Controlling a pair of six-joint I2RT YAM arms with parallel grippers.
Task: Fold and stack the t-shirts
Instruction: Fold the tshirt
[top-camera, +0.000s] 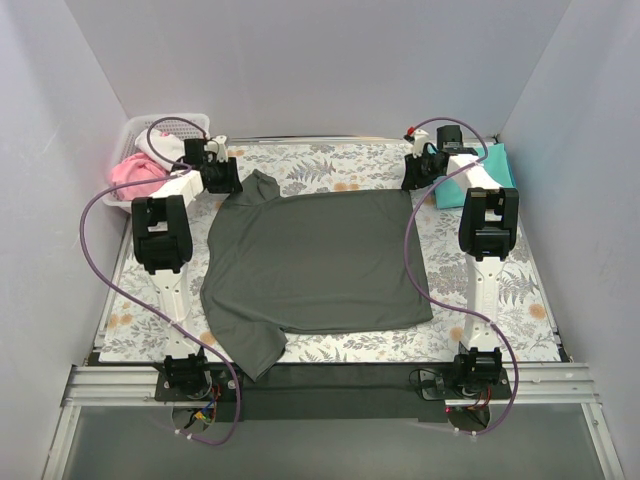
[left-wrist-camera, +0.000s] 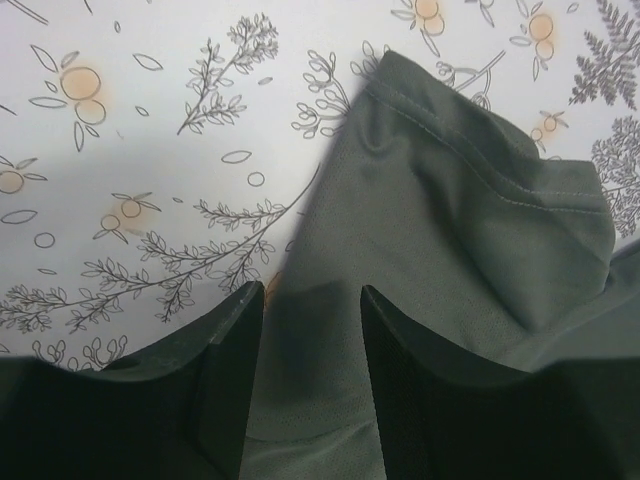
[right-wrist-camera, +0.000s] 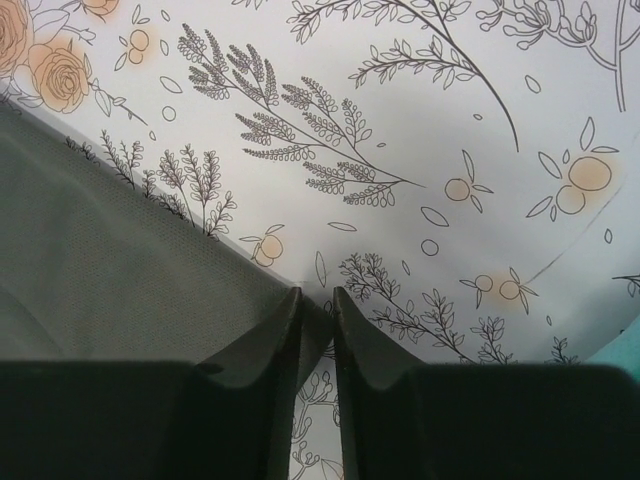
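T-shirt of dark charcoal-grey cloth (top-camera: 315, 260) lies flat on a floral-patterned sheet (top-camera: 500, 300). Left tool (left-wrist-camera: 310, 290) straddles its far sleeve (left-wrist-camera: 470, 200), jaws released. Right tool (right-wrist-camera: 317, 292), nearly clenched, sits at the far hem corner (right-wrist-camera: 250, 265); grip unclear. Each should pinch shirt only, lifting together.

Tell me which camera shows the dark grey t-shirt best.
Top external: the whole dark grey t-shirt lies spread on the floral sheet, both sleeves in view. The left wrist view shows only a bunched, hemmed part of it; the right wrist view only one edge and corner.
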